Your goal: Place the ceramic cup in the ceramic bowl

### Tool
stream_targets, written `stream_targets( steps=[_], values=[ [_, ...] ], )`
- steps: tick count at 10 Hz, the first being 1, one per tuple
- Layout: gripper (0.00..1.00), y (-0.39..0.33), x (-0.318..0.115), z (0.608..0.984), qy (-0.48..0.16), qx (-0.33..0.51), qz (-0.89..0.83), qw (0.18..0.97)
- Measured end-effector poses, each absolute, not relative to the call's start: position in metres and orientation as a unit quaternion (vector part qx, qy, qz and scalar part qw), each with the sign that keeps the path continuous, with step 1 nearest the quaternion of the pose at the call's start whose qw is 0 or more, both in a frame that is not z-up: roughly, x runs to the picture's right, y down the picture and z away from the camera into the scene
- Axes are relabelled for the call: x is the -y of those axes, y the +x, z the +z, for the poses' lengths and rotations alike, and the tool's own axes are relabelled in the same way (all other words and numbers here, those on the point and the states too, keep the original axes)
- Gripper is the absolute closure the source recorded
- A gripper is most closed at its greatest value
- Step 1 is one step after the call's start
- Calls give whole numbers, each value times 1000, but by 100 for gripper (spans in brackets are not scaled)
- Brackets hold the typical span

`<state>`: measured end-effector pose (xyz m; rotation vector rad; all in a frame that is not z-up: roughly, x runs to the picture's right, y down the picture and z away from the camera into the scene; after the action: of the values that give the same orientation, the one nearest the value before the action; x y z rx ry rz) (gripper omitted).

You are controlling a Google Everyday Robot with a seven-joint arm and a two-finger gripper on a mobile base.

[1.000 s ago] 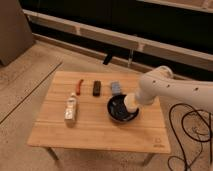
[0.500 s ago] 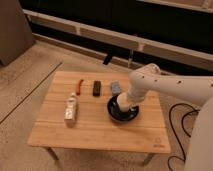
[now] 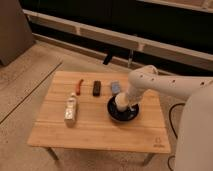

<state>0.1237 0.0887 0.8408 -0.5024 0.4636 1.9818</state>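
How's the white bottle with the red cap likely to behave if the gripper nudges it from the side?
The white bottle lies on its side on the wooden table, so it would probably roll rather than tip. It looks like thin plastic, so likely light and easily shoved. The gripper is over the black bowl, apart from the bottle.

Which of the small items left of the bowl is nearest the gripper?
The blue-grey block, just up-left of the bowl where the gripper is. The black block, red item and bottle lie farther left.
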Motion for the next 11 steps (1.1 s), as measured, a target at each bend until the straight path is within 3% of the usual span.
stream_targets(
  steps=[2, 3, 6, 11],
  values=[
    [66, 115, -91, 845, -219, -185, 819, 496],
    [52, 113, -94, 846, -224, -184, 820, 493],
    [27, 115, -100, 844, -228, -188, 821, 489],
    [26, 114, -102, 832, -220, -191, 821, 491]
  ],
)
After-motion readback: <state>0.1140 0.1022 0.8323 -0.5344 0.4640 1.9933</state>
